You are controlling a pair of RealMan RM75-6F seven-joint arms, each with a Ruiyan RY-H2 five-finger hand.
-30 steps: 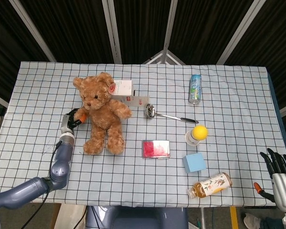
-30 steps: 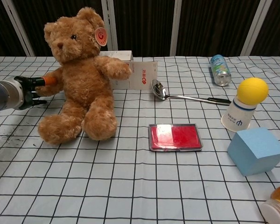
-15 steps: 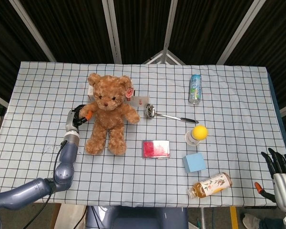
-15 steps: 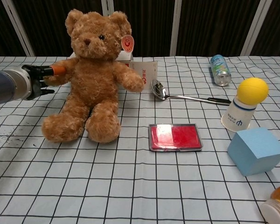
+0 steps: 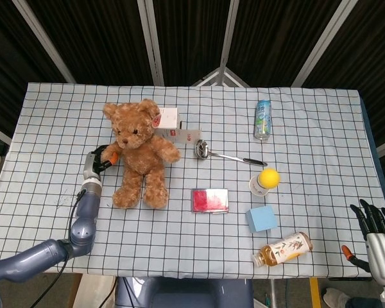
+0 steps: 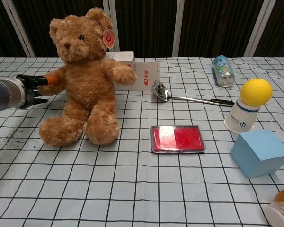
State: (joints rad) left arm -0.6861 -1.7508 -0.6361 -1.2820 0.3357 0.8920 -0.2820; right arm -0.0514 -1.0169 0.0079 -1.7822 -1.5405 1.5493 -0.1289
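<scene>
Pinching only the teddy bear's (image 6: 83, 80) arm, the left hand's (image 6: 32, 86) fingers could slip on plush, toppling it onto the white box (image 6: 143, 74).

Checked tablecloth (image 5: 321, 128) on a table, dark slatted wall (image 5: 186, 38) behind
</scene>
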